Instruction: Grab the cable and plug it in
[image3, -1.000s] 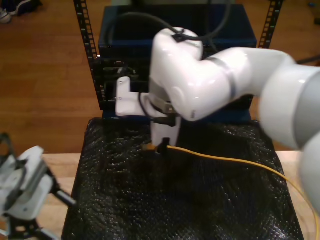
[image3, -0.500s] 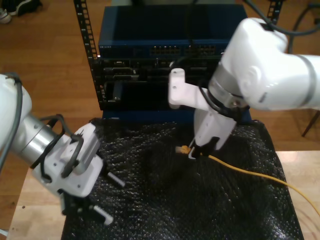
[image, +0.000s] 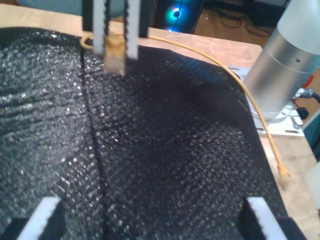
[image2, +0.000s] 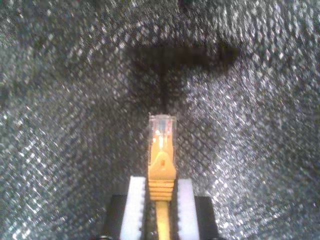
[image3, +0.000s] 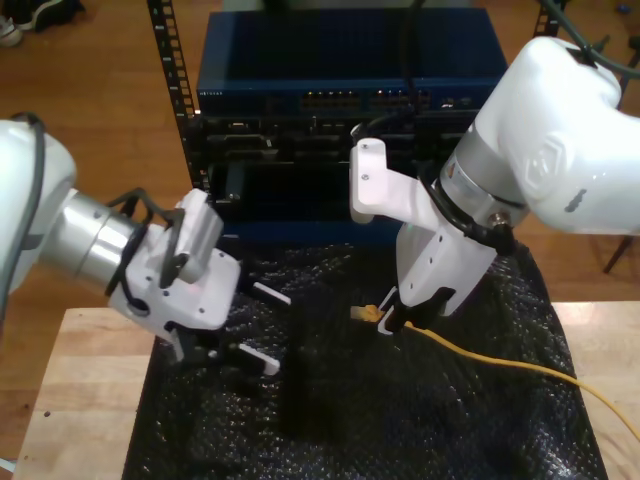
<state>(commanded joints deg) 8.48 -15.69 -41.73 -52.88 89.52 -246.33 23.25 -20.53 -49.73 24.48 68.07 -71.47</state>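
One half of the job is looking done, as I judge it: my second gripper is pinching the cable just behind its clear plug, with the white pads pressing on the ribbed orange boot and the plug sticking out past them, above the black mesh mat. In the exterior view the plug is hanging over the middle of the mat, and the yellow-orange line is trailing off toward that view's lower right. My first gripper is holding nothing, its jaws spread wide over the mat on the exterior view's left, looking across at the other gripper's hold. What is left, by my reckoning, is the harder part: carrying the plug up to the rack of network gear behind the mat, lining it with a port, and pushing it home. Which port is meant I cannot tell; the sockets are too small to pick out.
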